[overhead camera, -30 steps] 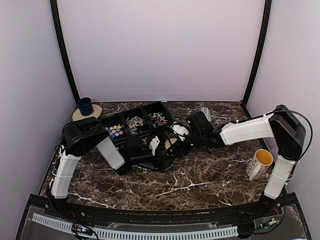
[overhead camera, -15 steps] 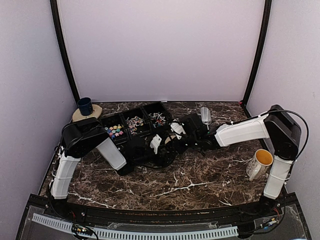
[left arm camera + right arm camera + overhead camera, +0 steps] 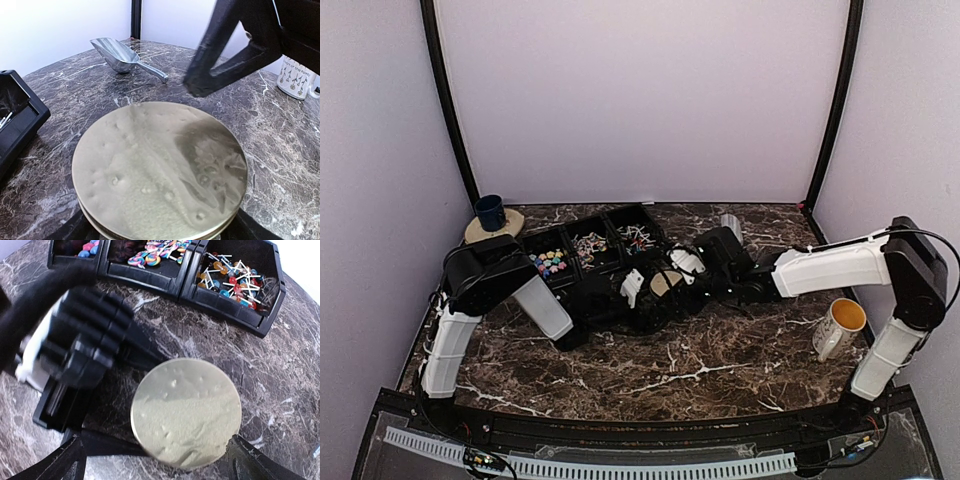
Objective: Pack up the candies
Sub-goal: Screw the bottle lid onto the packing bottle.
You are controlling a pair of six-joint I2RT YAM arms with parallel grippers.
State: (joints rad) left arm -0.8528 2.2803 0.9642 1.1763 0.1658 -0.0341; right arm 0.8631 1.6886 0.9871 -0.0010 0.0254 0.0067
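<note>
**A:** From above, where are the candies (image 3: 550, 262)?

**B:** In the black three-bin plastic tray (image 3: 569, 249) at the back left of the dark marble table (image 3: 720, 370). The left bin has bright mixed colours, the other two paler ones.

**A:** And the arms?

**B:** Both reach to just in front of the tray. The left gripper (image 3: 658, 288) has the round tan metal lid (image 3: 666, 283), and the right gripper (image 3: 682, 272) hovers just beside it.

**A:** What about the left wrist camera?

**B:** The lid fills the lower frame with a finger against its rim on each side, so the left gripper is clamped on it. One black finger of the right gripper hangs above, clear of the lid. A silver metal scoop (image 3: 120, 52) lies behind, and a white printed mug (image 3: 297, 77) stands far right.

**A:** And the right wrist?

**B:** Its own fingers (image 3: 55, 465) are spread wide at the bottom corners and hold nothing. The lid sits beyond, between them, with the left gripper's fingers along its edge. The tray is behind. Its right-hand bin in this view holds lollipops on white sticks, and the middle bin holds swirled ones.
</note>
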